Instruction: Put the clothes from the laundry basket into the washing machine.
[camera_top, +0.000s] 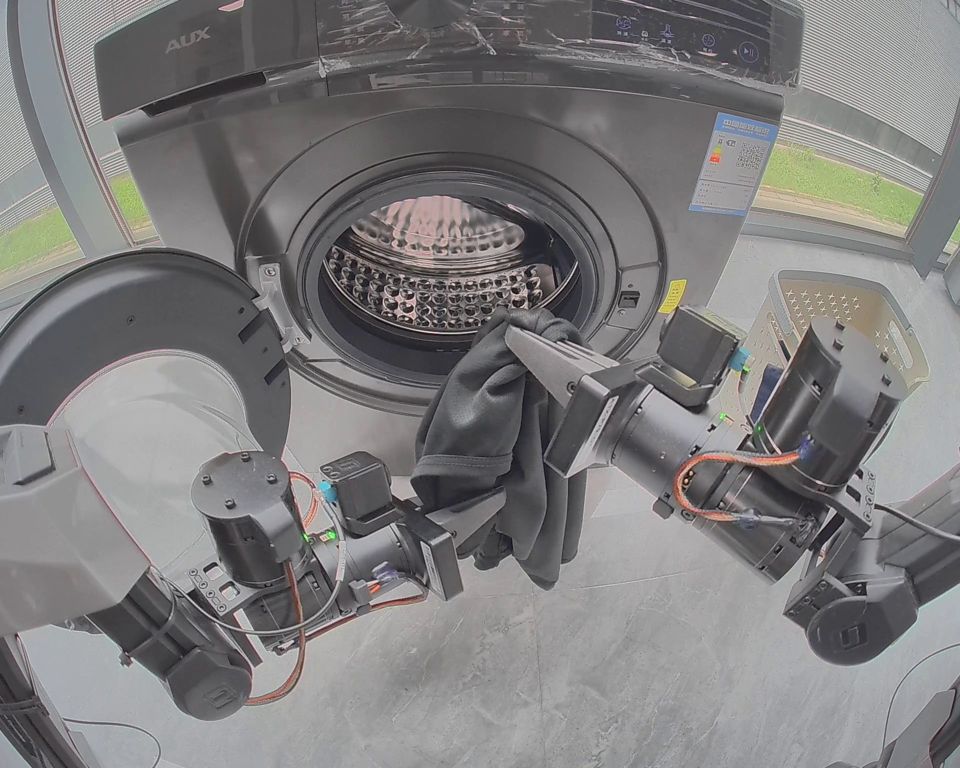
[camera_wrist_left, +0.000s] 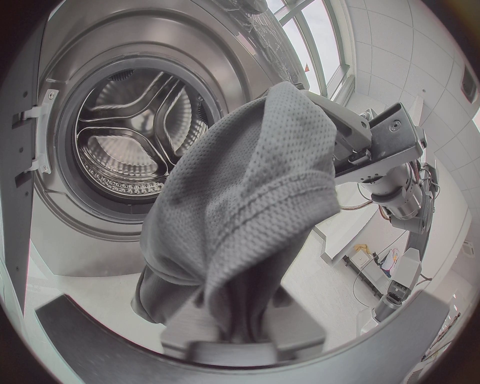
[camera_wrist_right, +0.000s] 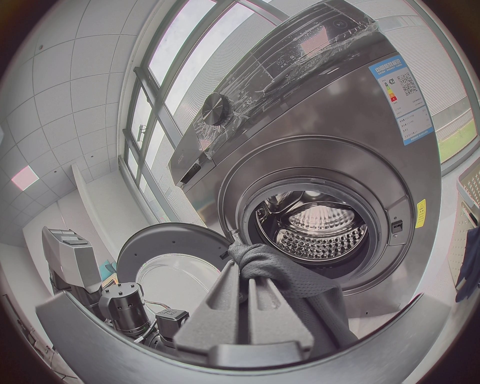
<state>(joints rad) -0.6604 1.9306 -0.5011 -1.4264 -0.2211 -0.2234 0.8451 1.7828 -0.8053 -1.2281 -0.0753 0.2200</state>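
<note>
A dark grey garment (camera_top: 490, 420) hangs in front of the washing machine's open drum (camera_top: 440, 260). My right gripper (camera_top: 515, 338) is shut on its top bunch, level with the lower rim of the opening; in the right wrist view the cloth (camera_wrist_right: 290, 280) wraps over that gripper (camera_wrist_right: 242, 272). My left gripper (camera_top: 492, 520) sits lower, just opening at the hanging lower part; in the left wrist view the mesh fabric (camera_wrist_left: 240, 200) drops between its fingers (camera_wrist_left: 245, 320). The laundry basket (camera_top: 850, 310) stands at the right with a dark blue cloth (camera_top: 765, 385) in it.
The round machine door (camera_top: 130, 330) is swung wide open to the left, close beside my left arm. The floor in front is pale grey tile (camera_top: 560, 680). Windows stand behind and on both sides of the machine.
</note>
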